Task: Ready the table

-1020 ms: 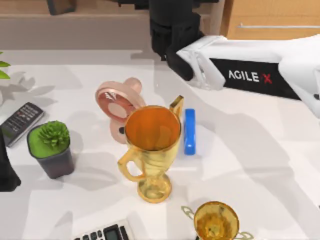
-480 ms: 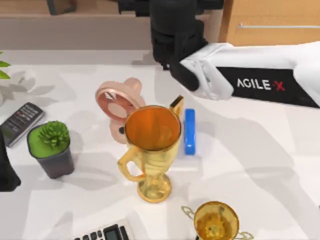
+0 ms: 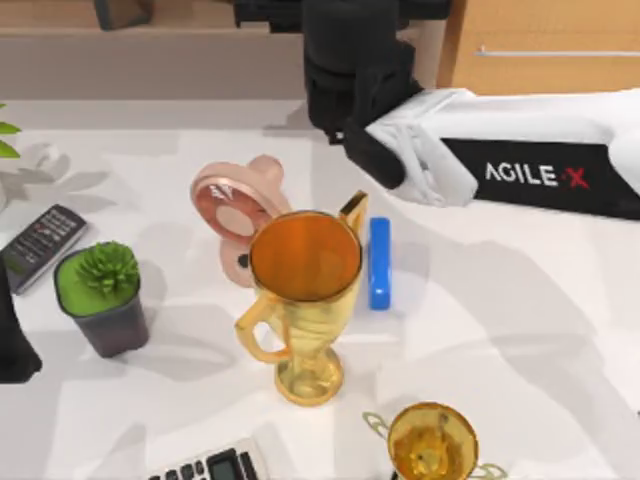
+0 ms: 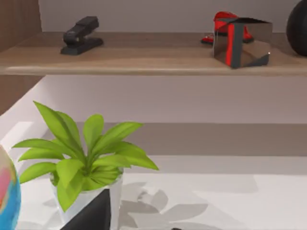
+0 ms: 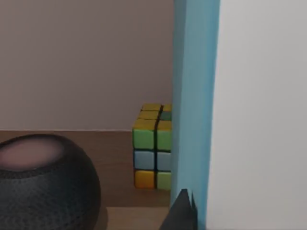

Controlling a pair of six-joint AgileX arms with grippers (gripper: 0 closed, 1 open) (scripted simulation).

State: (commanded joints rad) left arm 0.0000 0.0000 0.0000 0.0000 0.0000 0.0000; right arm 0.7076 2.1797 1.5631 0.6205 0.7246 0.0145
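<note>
My right arm reaches in from the right across the back of the white surface; its white link reads "AGILE X" in white letters with a red X. Its black wrist sits up at the shelf edge, and I cannot tell how its pincer stands. In the right wrist view a blue-and-white panel stands close in front, with a colour cube and a dark rounded speaker on the brown shelf board behind.

On the surface, a big gold trophy stands mid-table, a blue bar just beside it on the right, a pink desk fan touching behind. A small gold cup is at the front edge, a calculator left of it. A potted succulent and a remote lie at the left.

My left arm is parked at the left edge; I cannot tell its pincer's state either. Its wrist view shows a leafy plant, and on the shelf a black stapler and a mirrored block.
</note>
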